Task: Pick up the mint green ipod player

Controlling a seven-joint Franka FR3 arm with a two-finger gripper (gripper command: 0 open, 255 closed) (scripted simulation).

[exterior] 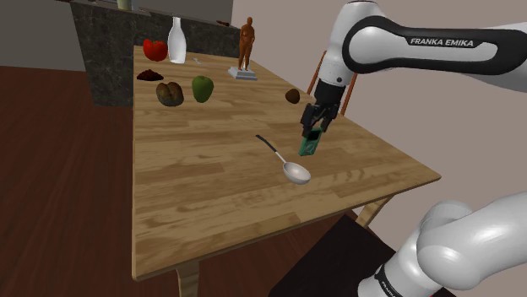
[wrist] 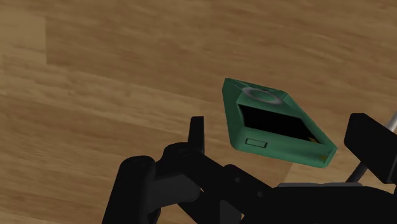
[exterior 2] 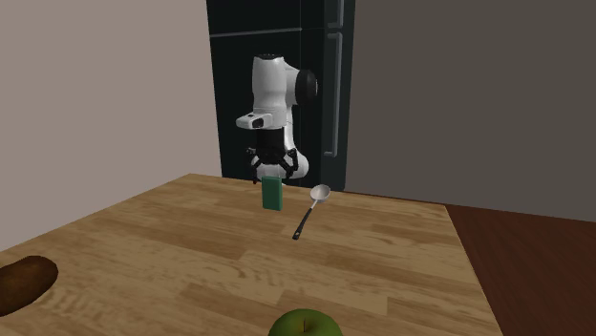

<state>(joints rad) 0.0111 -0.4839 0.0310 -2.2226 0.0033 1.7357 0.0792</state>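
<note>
We see black gripper (exterior: 312,135) w/ jaws open around top of flat green rectangular iPod (exterior: 309,147), centre-right in shoulder view, over wood-grain table (exterior: 194,186), near shiny spoon (exterior: 296,173), finger contact hard to make out in wrist view

Note the grained light wooden table (exterior: 211,186), glossy grey metal spoon (exterior: 296,172) and smooth green rectangular ipod player (wrist: 273,127)
</note>
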